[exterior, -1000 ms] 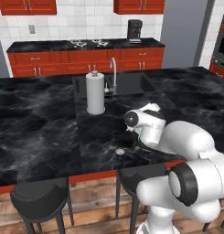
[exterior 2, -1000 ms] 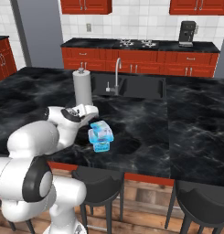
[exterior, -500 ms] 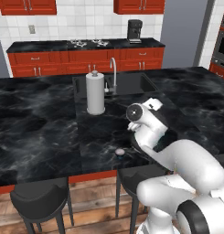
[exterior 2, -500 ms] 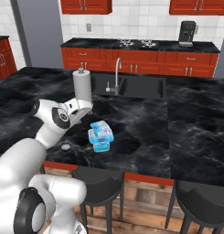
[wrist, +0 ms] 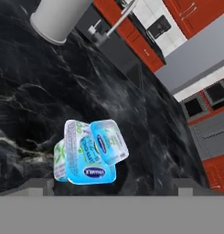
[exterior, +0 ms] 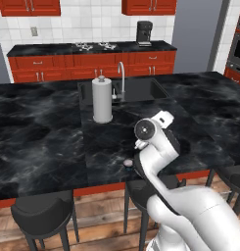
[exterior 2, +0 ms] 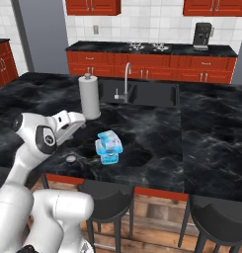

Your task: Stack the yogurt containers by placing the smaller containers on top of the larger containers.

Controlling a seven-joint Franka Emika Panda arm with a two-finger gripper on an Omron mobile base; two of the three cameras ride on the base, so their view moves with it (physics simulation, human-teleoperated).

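Item: cup (exterior 2: 109, 142) on tub (exterior 2: 109, 156), lower centre of the right base frame, on the bench (exterior 2: 201, 128).

Placement: in the hand frame, lower left of centre, the cup (wrist: 109, 141) sits on the tub (wrist: 77, 160). It looks skewed, overhanging one side, not squarely seated.

Orientation: both squarish, no marked long axis. In the hand frame the cup's lid faces up and to the right, the tub's lid faces right; the camera's roll leaves true upright uncertain. In the right base frame the stack stands roughly upright, with the cup tilted.

Tool: jaws fully apart, holding nothing, hanging off to the left of the stack and clear of it.

Step in hand, judged: release done, withdrawal. Lift straight away from the stack; do not brush the cup, which could slide off.

Nearby: towel roll (exterior 2: 89, 95), grey disc (exterior 2: 70, 158).
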